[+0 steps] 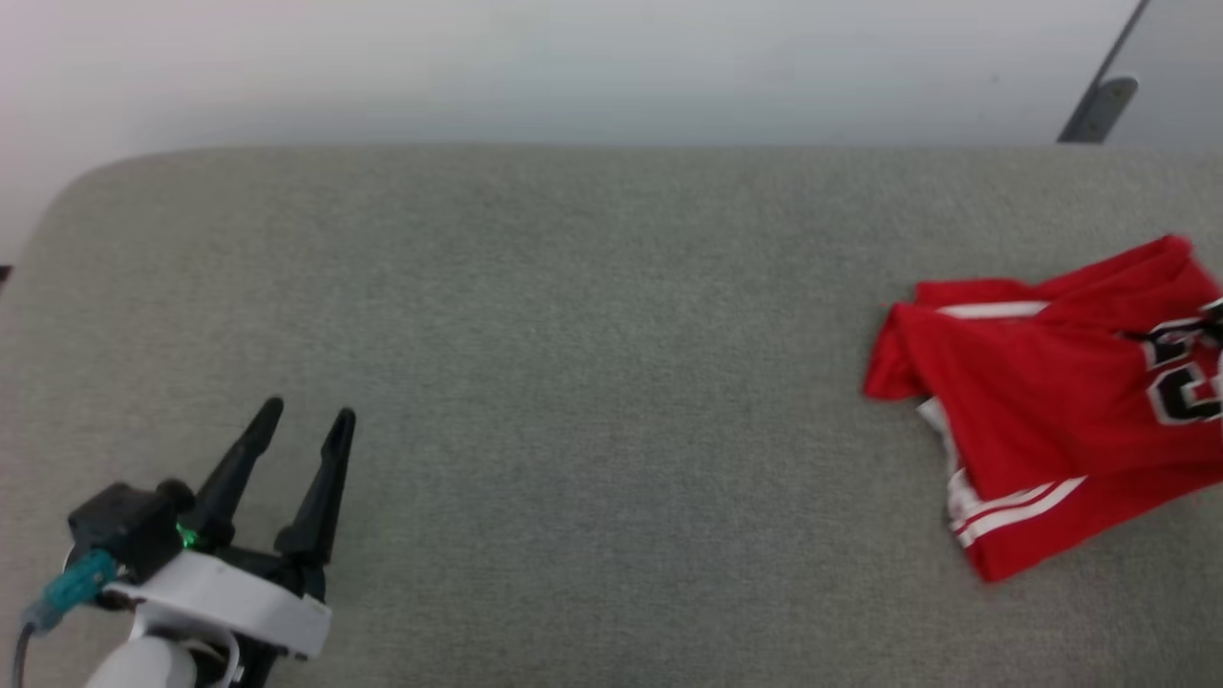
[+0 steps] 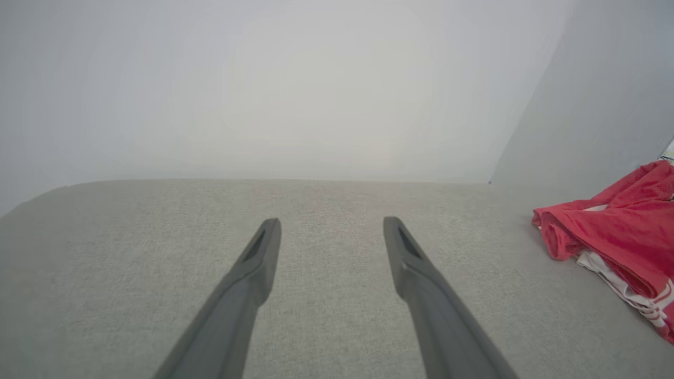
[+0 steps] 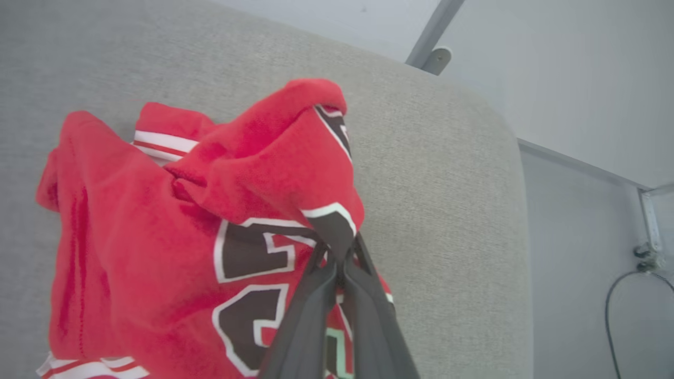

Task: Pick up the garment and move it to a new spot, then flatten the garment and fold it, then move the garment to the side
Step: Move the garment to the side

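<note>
Garment crumpled at right end of grey cushion, one fold raised, right gripper with jaws pinched together on black-lettered fold, left gripper at near left, jaws wide apart, holding nothing, well apart from garment.

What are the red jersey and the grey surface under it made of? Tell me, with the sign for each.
The red jersey: soft matte knit cloth, probably; it bunches in limp folds and looks slightly fuzzy. The grey surface: woven upholstery-like fabric, matte; fine speckled weave, rounded corners hint at padding.
</note>
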Controlling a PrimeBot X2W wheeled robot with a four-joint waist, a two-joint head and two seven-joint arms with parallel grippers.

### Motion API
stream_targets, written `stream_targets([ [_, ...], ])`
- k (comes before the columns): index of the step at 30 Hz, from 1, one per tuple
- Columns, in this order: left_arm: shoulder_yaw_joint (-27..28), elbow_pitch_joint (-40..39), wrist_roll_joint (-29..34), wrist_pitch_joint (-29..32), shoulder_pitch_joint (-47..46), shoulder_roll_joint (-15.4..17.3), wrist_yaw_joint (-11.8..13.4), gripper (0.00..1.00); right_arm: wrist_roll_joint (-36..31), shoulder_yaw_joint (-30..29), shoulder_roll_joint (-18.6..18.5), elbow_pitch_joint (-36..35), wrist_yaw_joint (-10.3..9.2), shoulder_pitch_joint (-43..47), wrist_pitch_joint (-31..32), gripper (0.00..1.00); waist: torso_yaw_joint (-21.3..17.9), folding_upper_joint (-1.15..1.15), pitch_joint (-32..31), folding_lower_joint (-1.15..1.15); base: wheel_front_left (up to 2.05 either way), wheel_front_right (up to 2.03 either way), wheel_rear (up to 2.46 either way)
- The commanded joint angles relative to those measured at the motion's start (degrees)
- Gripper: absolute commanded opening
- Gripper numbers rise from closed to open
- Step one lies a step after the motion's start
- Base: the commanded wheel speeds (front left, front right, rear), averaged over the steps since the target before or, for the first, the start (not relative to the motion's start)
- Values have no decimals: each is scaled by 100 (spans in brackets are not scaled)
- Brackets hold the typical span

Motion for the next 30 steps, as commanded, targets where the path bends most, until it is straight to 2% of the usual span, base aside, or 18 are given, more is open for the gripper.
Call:
stream_targets([
  [1, -40, -16, -12, -18, -131, 29, -12, 100, -76, -63, -94, 11, -11, -113, -57, 0, -212, 0, 254, 0, 0, 0, 0],
  [10, -176, -44, -35, -18, -493, 112, -12, 100, -482, -216, -536, 227, -12, -405, -400, 0, -465, 0, 640, 0, 0, 0, 0],
  [20, -302, -112, -68, -18, -750, 233, -12, 100, -1060, -182, -1129, 546, -12, -676, -961, 0, -557, 0, 997, 0, 0, 0, 0],
  [25, -305, -152, -95, -18, -829, 298, -12, 100, -1397, -347, -1180, 740, -12, -778, -1067, 0, -577, 0, 1169, 0, 0, 0, 0],
  [30, -354, -184, -76, -18, -922, 309, -12, 100, -1649, -593, -992, 950, -12, -721, -1220, 0, -598, 0, 1321, 0, 0, 0, 0],
])
